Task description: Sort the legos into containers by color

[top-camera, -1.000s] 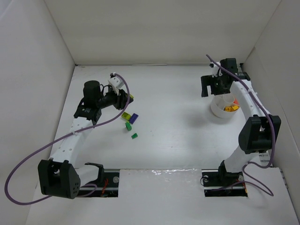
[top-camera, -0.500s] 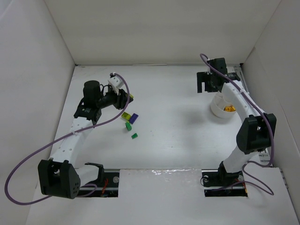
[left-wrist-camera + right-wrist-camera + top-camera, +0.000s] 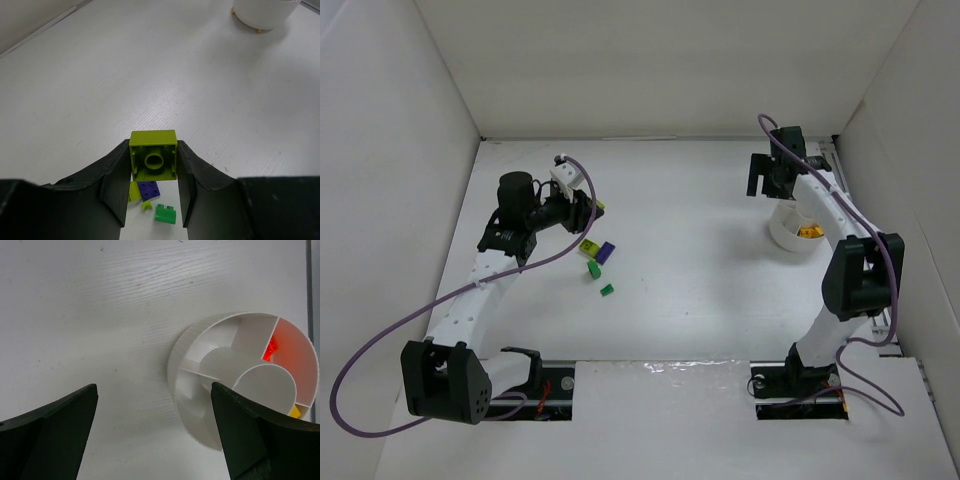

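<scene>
My left gripper [image 3: 153, 170] is shut on a lime green lego brick [image 3: 153, 156], held above the table; it shows in the top view [image 3: 588, 208] at the left. Below it lie a purple brick [image 3: 149, 189], lime pieces [image 3: 134, 191] and a dark green brick [image 3: 165, 214], also seen in the top view [image 3: 605, 251]. The round white bowl [image 3: 798, 228] with wedge compartments stands at the right. In the right wrist view [image 3: 200, 405] it holds a red brick [image 3: 270, 348] and a yellow one [image 3: 294, 412]. My right gripper [image 3: 155, 430] is open and empty beside the bowl's far left rim.
White walls enclose the table on the left, back and right. A purple cable loops from each arm. A metal rail [image 3: 312, 315] runs along the table's right edge beside the bowl.
My right gripper has moved only a little beside the bowl. The left arm and its lime brick have not moved.
</scene>
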Action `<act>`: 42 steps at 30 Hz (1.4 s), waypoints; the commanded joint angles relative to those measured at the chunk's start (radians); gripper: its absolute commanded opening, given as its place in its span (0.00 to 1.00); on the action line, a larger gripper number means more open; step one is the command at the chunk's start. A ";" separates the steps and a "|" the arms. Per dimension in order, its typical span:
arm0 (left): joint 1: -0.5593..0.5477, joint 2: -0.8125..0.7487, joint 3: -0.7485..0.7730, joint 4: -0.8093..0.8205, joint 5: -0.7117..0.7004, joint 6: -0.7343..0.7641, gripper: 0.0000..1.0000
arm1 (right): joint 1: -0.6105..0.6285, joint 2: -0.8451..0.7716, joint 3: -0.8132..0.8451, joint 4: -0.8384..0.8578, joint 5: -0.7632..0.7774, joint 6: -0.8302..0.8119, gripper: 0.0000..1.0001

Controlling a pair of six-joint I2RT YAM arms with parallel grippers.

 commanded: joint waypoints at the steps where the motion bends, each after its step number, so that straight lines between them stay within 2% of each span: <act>1: 0.002 -0.024 0.024 0.047 0.008 -0.013 0.00 | -0.010 0.015 0.009 0.030 0.019 0.041 0.99; 42: 0.002 0.013 0.024 0.065 0.008 -0.022 0.00 | -0.019 0.127 0.075 0.018 -0.011 0.058 0.99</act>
